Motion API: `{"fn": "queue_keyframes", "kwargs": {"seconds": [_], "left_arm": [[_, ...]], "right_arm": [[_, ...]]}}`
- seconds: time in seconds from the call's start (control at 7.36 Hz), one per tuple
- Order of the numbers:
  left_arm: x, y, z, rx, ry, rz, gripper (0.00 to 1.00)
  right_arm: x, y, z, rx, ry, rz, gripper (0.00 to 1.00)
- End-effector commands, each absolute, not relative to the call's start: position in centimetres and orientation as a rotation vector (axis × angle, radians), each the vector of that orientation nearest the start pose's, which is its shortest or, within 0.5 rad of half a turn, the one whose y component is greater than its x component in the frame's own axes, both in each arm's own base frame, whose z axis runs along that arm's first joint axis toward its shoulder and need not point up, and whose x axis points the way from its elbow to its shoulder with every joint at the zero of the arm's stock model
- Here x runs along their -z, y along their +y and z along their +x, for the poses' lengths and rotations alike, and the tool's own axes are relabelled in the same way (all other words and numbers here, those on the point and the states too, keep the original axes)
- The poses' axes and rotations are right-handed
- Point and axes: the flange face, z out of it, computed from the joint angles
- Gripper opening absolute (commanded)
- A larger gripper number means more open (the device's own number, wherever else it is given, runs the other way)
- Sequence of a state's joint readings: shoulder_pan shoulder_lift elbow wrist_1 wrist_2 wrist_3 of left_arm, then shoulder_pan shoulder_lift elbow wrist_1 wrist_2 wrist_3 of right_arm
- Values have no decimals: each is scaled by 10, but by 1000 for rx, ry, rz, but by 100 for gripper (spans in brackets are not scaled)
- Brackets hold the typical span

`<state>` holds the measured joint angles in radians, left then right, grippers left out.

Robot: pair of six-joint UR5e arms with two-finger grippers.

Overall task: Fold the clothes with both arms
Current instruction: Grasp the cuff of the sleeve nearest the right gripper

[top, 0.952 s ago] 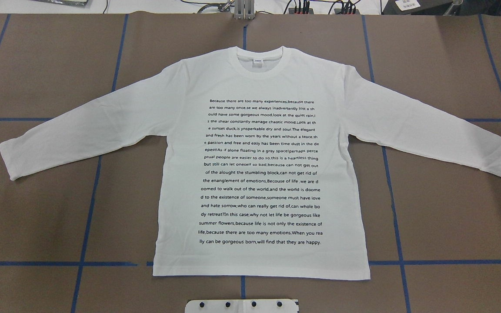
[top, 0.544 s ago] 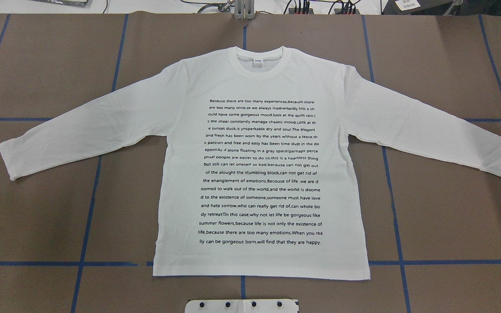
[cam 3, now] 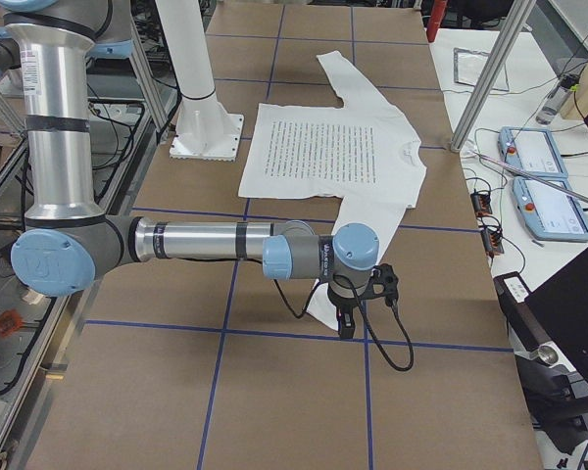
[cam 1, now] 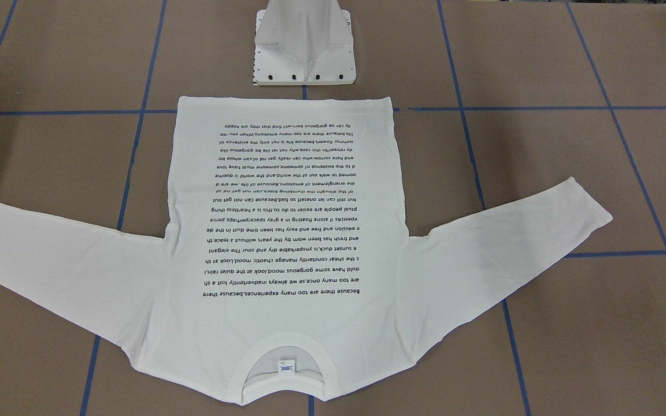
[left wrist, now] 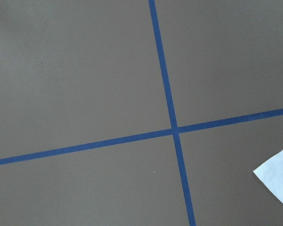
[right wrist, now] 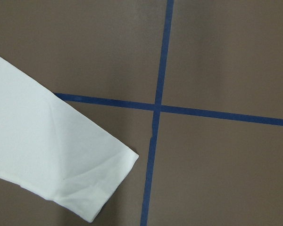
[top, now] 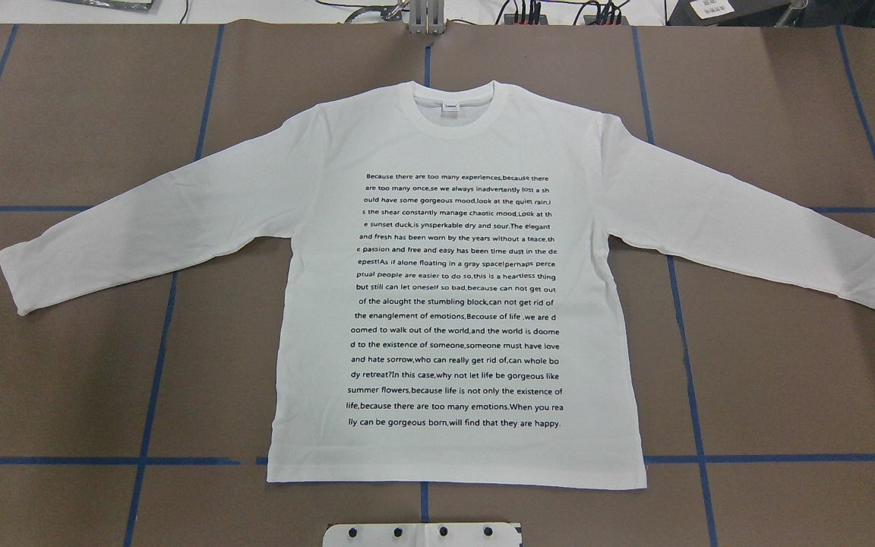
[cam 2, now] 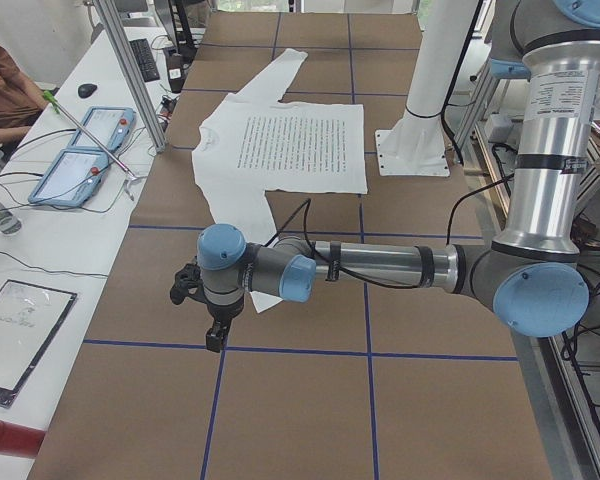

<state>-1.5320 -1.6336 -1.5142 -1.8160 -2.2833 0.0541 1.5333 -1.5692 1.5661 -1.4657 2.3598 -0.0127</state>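
Evidently you have nothing folded yet: the shirt (top: 453, 304) lies flat, print up, one cuff (left wrist: 279, 181) just beside the left gripper (cam 2: 213, 338), the other beside the right gripper (cam 3: 348, 326). Whether the jaws are parted, you cannot tell.

Overhead and front-facing views look down oppositely, sharing the shirt (top: 453, 304).

Shirt (top: 456, 304) print opens "Because there are too many experiences"; collar label (top: 450, 109) unreadable.
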Motion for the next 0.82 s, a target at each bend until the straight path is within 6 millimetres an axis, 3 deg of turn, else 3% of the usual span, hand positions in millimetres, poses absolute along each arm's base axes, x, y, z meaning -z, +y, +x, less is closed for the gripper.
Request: {"fn": "queue_keyframes", "kwargs": {"seconds": [0.0, 0.14, 0.27, 0.68], "left_arm": [[-630, -542, -45, -215, 721, 339, 100], [-641, -541, -43, -194, 751, 305, 100], [-637, -542, -43, -152, 760, 296, 100], [-640, -538, -43, -154, 762, 294, 100]], "right_arm": [[-680, -504, -4, 69, -814, 130, 100], [-687, -505, -32, 34, -795, 131, 100], [-707, -501, -41, 37, -793, 137, 100], [-713, -502, -78, 108, -798, 133, 100]]}}
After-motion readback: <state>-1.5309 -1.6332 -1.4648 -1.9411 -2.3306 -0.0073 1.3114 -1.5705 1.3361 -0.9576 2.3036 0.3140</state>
